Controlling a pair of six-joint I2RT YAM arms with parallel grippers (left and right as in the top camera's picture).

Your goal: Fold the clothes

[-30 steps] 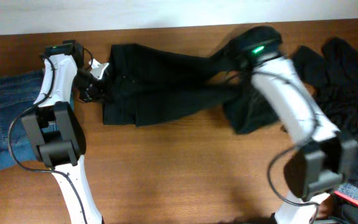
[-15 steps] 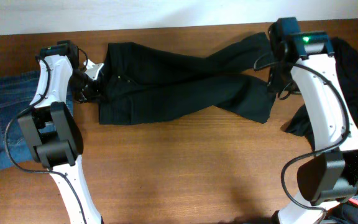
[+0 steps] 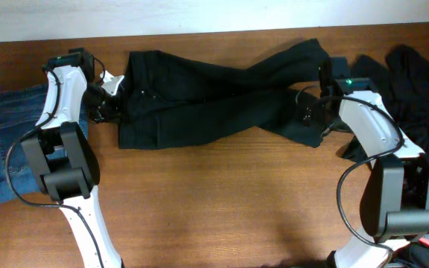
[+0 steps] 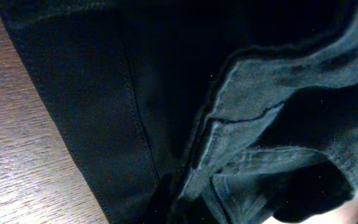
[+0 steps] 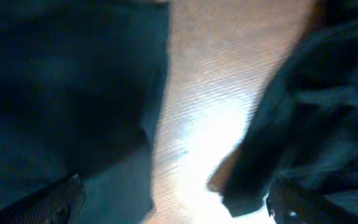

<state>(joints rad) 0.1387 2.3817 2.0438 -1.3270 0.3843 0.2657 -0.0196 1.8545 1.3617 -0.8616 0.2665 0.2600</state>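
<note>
**Status: left clamped on waistband, right jaws wide**

- Black trousers point(image 3: 214, 100) lie across the upper middle of the overhead frame, on the wooden table point(image 3: 222, 201). Waist end points frame left, 2 legs run frame right and spread apart toward the hems. Hems end just short of the upper right.
- My left gripper point(image 3: 110, 93) sits at the waist end, upper left of the overhead frame. It is clenched on the trousers. The left wrist view is filled with black cloth, with a lighter inner waistband layer bunching toward the bottom edge. A strip of bare wood shows along the left. My own fingers are not readable there.
- My right gripper point(image 3: 311, 112) is over the leg hems, right of centre in the overhead frame. Jaws are spread wide and grip nothing. In the right wrist view 1 finger point(image 5: 61, 199) is at the bottom left and the other at the bottom right, with bare table between them. That view is blurred.
- Blue jeans point(image 3: 13, 141) lie flat at the far left edge, partly under my left arm and apart from the trousers.
- A heap of black garments point(image 3: 415, 82) sits at the far right edge, just beside the hems. I cannot tell whether they touch.
</note>
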